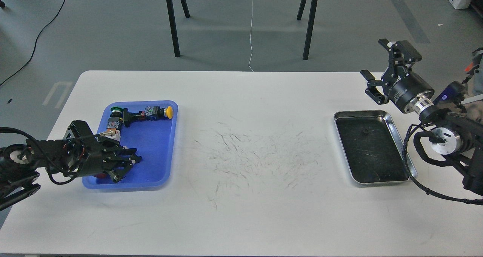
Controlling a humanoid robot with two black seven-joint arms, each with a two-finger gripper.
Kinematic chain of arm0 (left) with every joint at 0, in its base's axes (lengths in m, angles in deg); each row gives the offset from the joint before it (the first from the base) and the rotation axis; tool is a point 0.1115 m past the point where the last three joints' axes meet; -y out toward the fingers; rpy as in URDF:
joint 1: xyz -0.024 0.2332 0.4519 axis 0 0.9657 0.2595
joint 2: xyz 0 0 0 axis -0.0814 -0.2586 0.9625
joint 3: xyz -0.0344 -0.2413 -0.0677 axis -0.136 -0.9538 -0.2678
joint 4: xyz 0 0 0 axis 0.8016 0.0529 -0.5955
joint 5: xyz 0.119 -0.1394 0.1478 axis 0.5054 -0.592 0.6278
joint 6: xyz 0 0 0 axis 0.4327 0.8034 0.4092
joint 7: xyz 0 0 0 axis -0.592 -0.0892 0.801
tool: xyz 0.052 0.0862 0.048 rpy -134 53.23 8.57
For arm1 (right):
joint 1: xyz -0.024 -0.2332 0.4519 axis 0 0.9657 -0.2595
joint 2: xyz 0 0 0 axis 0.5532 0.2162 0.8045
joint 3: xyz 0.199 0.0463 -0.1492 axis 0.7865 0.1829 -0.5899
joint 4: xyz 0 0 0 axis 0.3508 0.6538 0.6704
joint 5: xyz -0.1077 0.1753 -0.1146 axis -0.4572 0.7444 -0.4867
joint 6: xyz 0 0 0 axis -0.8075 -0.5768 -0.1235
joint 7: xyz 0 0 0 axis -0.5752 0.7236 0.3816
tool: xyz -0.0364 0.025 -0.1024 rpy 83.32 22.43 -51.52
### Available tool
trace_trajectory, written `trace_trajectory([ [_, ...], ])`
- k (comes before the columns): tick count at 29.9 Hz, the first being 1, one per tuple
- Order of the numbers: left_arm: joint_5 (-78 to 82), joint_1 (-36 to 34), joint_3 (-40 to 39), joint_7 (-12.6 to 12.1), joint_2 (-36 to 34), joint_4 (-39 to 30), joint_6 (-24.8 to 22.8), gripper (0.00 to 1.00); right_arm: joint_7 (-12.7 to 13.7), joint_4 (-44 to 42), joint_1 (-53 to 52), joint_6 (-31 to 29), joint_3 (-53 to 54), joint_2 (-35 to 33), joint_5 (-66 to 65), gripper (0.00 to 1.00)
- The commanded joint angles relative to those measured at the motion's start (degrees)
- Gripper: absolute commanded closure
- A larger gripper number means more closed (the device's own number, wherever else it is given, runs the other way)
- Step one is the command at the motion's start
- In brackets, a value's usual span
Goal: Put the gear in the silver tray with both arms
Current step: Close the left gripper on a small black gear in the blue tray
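A single head-mounted camera looks forward and down from above the near edge of a white table (241,211), taking in its full width. The blue tray (158,143) lies at left, the silver tray (392,121) at right. Both arms enter from the frame's side edges. Beyond the far edge, grey floor (234,42) and black stand legs (171,23) fill the top. The view is moderately distant.

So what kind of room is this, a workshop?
Probably a robotics lab: a scuffed white table holds a blue tray of push-button parts, and cables trail across a bare grey floor.
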Motion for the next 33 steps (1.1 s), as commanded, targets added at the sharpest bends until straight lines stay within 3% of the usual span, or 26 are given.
trace_trajectory([
  [1,0.38,0.05,0.04,0.03,0.03,0.06,0.59,0.78,0.0,-0.06,0.06,0.05,0.03,0.01,0.0,0.01],
  [4,0.38,0.05,0.04,0.03,0.03,0.06,1.38,0.81,0.0,-0.06,0.06,0.14,-0.06,0.01,0.0,0.01],
  [23,-13.23,-4.34,-1.01,0.03,-2.0,-0.73,2.09,0.81,0.0,-0.15,0.06,0.22,0.38,-1.22,0.0,0.01],
  [33,-22.46,-5.4,-1.1,0.03,1.78,-0.9,0.33,0.81,0.0,-0.41,0.15,0.31,0.91,-1.31,0.0,0.01],
])
